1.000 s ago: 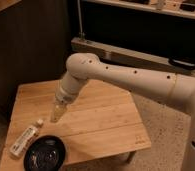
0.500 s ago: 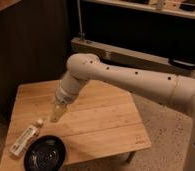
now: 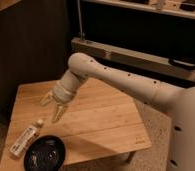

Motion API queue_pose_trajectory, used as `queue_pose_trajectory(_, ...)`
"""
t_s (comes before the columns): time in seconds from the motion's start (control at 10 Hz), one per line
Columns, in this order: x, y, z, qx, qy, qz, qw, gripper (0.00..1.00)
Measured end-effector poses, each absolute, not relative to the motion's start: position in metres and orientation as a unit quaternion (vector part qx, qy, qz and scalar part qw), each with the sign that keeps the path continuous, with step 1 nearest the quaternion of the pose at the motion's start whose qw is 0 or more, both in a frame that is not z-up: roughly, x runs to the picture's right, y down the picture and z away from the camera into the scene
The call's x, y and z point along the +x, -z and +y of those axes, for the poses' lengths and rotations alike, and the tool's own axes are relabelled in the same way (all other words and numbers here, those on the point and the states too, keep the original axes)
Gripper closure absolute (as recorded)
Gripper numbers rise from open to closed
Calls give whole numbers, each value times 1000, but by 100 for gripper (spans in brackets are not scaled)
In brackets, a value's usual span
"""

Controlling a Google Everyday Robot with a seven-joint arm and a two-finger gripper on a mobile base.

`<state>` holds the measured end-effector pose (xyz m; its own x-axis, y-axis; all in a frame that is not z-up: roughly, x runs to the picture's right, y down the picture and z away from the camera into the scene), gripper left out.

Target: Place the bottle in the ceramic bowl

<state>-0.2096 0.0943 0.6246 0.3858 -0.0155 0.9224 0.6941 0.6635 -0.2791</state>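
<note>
The bottle (image 3: 26, 138) is a slim clear bottle with a white cap and white label. It lies on its side near the front left of the wooden table (image 3: 101, 120), cap pointing toward the back right. The ceramic bowl (image 3: 45, 154) is round, shallow and glossy black, and sits just right of the bottle at the table's front edge. My gripper (image 3: 51, 106) hangs above the table's left middle, above and behind the bottle's cap, its two pale fingers spread apart and empty.
My white arm (image 3: 121, 82) reaches in from the right across the table. A dark cabinet with a metal rail (image 3: 141, 57) stands behind the table. Speckled floor (image 3: 156, 125) lies to the right of the table.
The gripper has moved a little to the left and lower, toward the bottle. The bottle and the bowl have not moved.
</note>
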Motion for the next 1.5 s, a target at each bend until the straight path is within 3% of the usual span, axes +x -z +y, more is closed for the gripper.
queue_pose_trajectory(0.4, -214, -630, 99, -318, 308, -553, 706, 35)
queue_pose_trajectory(1.0, -229, -634, 111, -340, 312, -443, 769, 35)
queue_pose_trajectory(1.5, -222, -696, 139, -338, 295, -456, 768, 35)
